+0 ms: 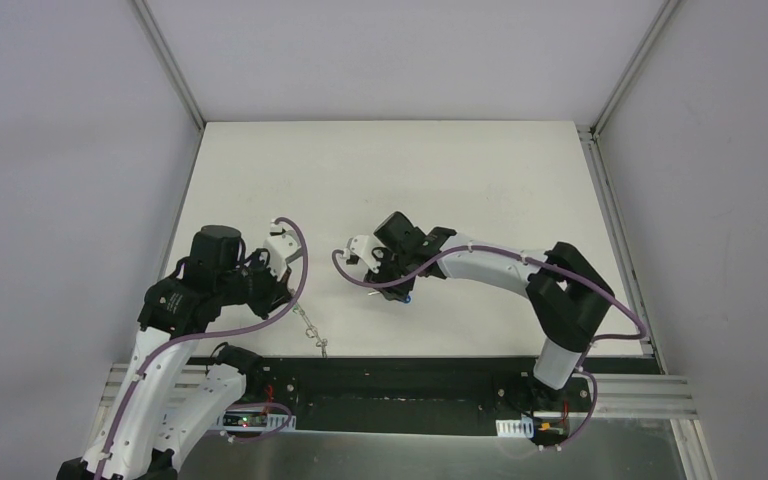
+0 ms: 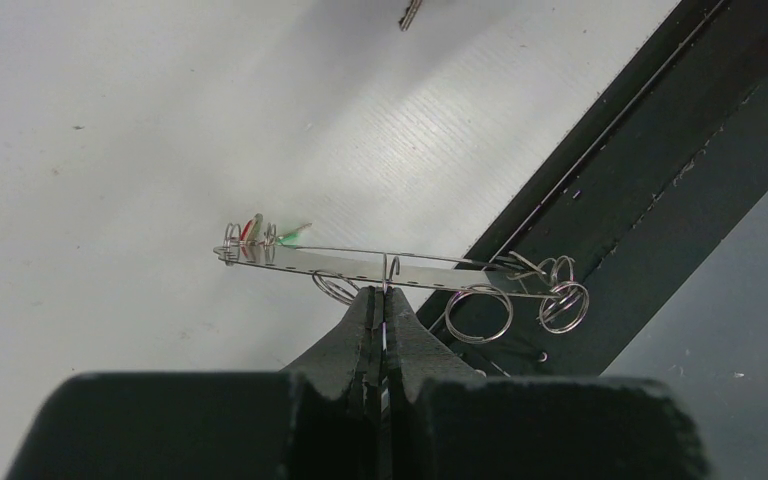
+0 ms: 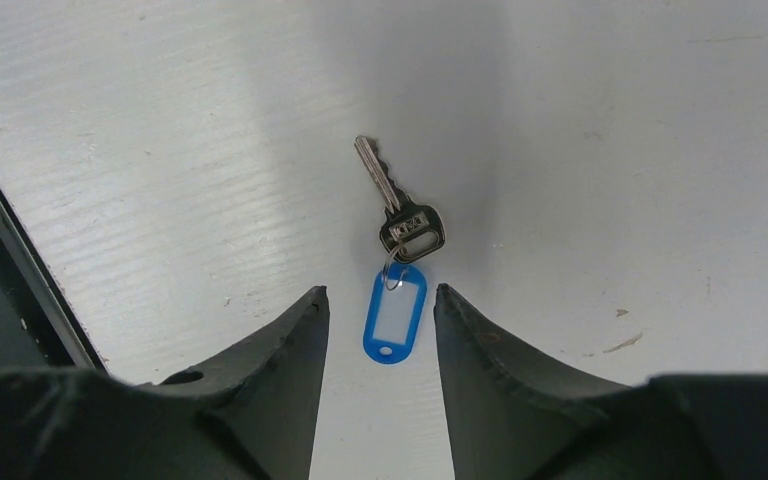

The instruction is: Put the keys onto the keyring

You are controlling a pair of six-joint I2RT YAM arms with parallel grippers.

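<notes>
Where views differed: only the right wrist view showed the key whole; the top view gave a blue speck.
Key: lay flat on the surface, blade pointing away from the right gripper, blue tag between its parted jaws.
Keyring: pinched edge-on, level, in the closed left gripper.

Table: white, bordered by a black rail at the near edge. Left claw: keyring seen trailing from its tip toward the rail. Right claw: pointed down at the table; blue tag glimpsed just beneath its tip. Claws held apart from each other.
</notes>
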